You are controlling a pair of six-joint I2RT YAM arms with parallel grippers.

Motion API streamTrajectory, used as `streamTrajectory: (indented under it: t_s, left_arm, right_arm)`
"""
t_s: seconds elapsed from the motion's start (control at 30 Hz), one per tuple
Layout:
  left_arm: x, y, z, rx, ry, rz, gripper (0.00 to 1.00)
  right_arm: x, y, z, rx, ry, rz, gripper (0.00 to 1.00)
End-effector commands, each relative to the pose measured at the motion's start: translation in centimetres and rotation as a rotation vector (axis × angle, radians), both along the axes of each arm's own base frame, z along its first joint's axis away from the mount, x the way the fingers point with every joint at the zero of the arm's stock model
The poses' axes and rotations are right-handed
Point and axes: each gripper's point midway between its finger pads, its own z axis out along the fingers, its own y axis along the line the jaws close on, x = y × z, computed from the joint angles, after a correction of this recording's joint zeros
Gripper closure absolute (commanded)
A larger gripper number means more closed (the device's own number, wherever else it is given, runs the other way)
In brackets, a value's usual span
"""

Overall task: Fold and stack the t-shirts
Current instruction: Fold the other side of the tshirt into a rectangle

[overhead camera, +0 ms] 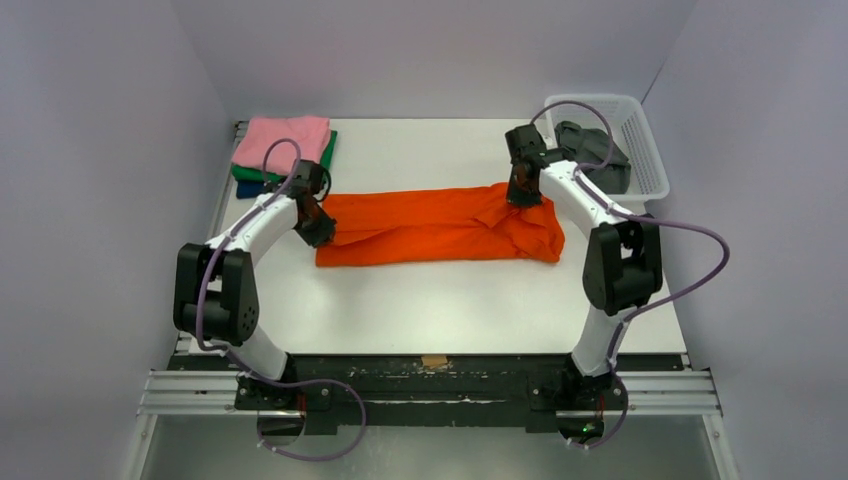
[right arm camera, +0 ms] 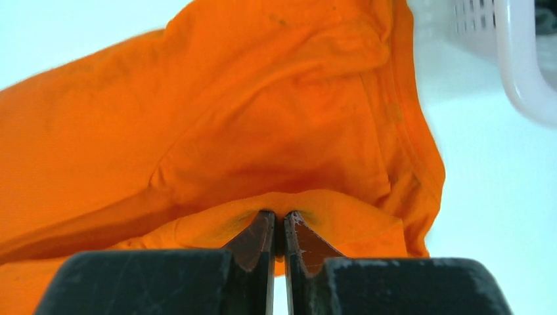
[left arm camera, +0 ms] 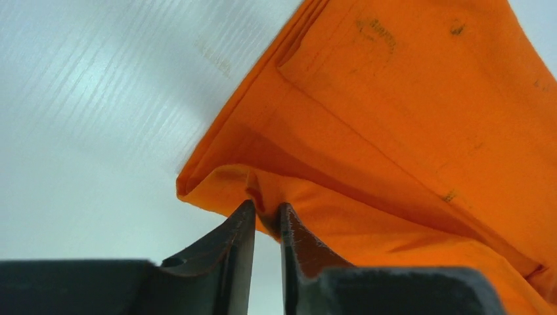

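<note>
The bright orange t-shirt (overhead camera: pixel 440 225) lies as a long folded band across the middle of the white table. My left gripper (overhead camera: pixel 318 228) is shut on its left end; in the left wrist view (left arm camera: pixel 267 211) the jaws pinch a fold of the orange cloth (left arm camera: pixel 407 118). My right gripper (overhead camera: pixel 522 192) is shut on its upper right part; in the right wrist view (right arm camera: pixel 279 216) the jaws clamp an edge of the orange cloth (right arm camera: pixel 263 111). A folded pink shirt (overhead camera: pixel 283 140) tops a stack with a green one (overhead camera: pixel 328 152) and a navy one (overhead camera: pixel 247 188) at the back left.
A white lattice basket (overhead camera: pixel 640 140) at the back right holds a dark grey shirt (overhead camera: pixel 590 150); its rim shows in the right wrist view (right arm camera: pixel 519 65). The white table (overhead camera: pixel 450 300) is bare in front of the orange shirt.
</note>
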Motion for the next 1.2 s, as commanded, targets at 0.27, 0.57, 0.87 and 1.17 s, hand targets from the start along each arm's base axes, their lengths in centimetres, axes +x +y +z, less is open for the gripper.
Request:
streamTrajectory:
  t_s: [0.27, 0.57, 0.87, 1.17]
  left_arm:
    - [3.2, 0.5, 5.5, 0.011, -0.111, -0.086, 0.00]
    - [4.7, -5.3, 5.9, -0.147, -0.195, -0.316, 0.00]
    - [8.4, -7.7, 3.7, -0.202, -0.153, -0.397, 0.00]
    - [9.5, -7.7, 0.2, -0.189, -0.029, -0.387, 0.00]
  right_arm:
    - [8.4, -0.1, 2.3, 0.042, -0.107, 0.036, 0.42]
    - [1.3, 1.4, 0.2, 0.218, -0.166, 0.070, 0.25]
    - [4.8, 4.4, -2.9, 0.322, -0.115, 0.118, 0.20]
    - [11.9, 4.5, -3.0, 0.280, -0.193, 0.064, 0.22]
